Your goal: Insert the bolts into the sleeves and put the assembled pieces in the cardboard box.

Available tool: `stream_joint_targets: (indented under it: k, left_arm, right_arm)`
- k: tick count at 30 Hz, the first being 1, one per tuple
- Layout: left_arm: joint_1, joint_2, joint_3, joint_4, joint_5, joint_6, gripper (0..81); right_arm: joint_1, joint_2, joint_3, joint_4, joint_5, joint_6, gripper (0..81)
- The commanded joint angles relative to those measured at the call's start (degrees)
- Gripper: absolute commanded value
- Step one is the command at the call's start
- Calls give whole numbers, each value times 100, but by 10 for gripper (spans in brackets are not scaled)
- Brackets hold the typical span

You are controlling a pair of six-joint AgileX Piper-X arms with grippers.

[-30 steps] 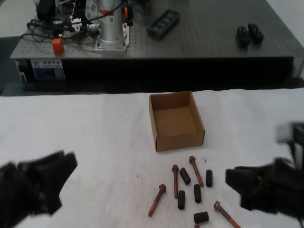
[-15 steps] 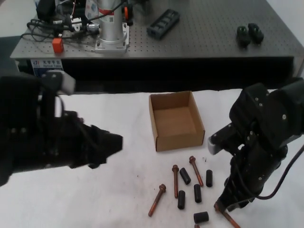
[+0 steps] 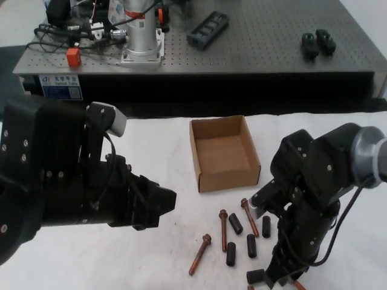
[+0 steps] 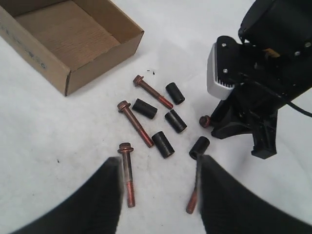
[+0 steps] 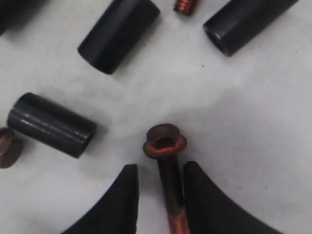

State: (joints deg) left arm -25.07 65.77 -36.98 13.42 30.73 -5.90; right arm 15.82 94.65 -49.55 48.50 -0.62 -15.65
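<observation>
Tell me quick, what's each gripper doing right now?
Left gripper: open, holding nothing.
Right gripper: open, straddling a bolt, not clamped.

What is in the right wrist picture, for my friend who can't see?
The right gripper has its two black fingers open on either side of a copper-coloured metal bolt lying on the white cloth. Three short black cylindrical sleeves lie close by.

The white cloth-covered bench [image 4: 58, 146] carries an open brown cardboard box [image 4: 105, 58], lying well beyond the left gripper [image 4: 158, 163]. Copper-coloured flanged bolts [image 4: 136, 123] and short black cylindrical sleeves [image 4: 163, 144] lie loose just ahead of it. One further bolt [image 5: 165, 144] lies between the spread fingers of the right gripper [image 5: 161, 169].
</observation>
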Motion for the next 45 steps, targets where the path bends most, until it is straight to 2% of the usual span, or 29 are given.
stream_joint_targets:
  k: [1,3,5,6,8,9,15,21,28,37,45]
  left_arm:
    - [-28,15,-84,-26,-65,82,351]
    - [-28,15,-81,-26,-65,127,351]
    - [-28,15,-81,-26,-65,129,351]
    - [-28,15,-81,-26,-65,129,351]
    - [-28,15,-81,-26,-65,129,351]
    - [-51,15,-81,-26,-65,128,351]
    - [-499,518,-468,336,-336,305,351]
    - [-1202,1903,-1728,1604,-1320,513,351]
    - [-1697,3406,-3465,3105,-1754,249,351]
    - [-1936,4855,-4972,4243,-1767,-404,351]
    - [-2148,5371,-5256,4331,-1757,-621,351]
  right_arm:
    - [24,256,-44,-150,117,38,234]
    - [24,302,-44,-150,134,53,232]
    - [24,337,-44,-150,134,64,191]
    - [24,336,-44,-150,134,64,154]
    - [24,336,-44,-150,134,39,17]
    - [24,336,-44,-174,134,31,41]
    - [-40,8,124,-359,115,360,41]
    - [-141,-1442,799,-590,115,1058,41]
    - [-477,-3243,1546,-524,133,1631,41]
    - [-861,-4092,1662,-348,117,1782,41]
    - [-873,-4090,1662,-348,117,1782,41]
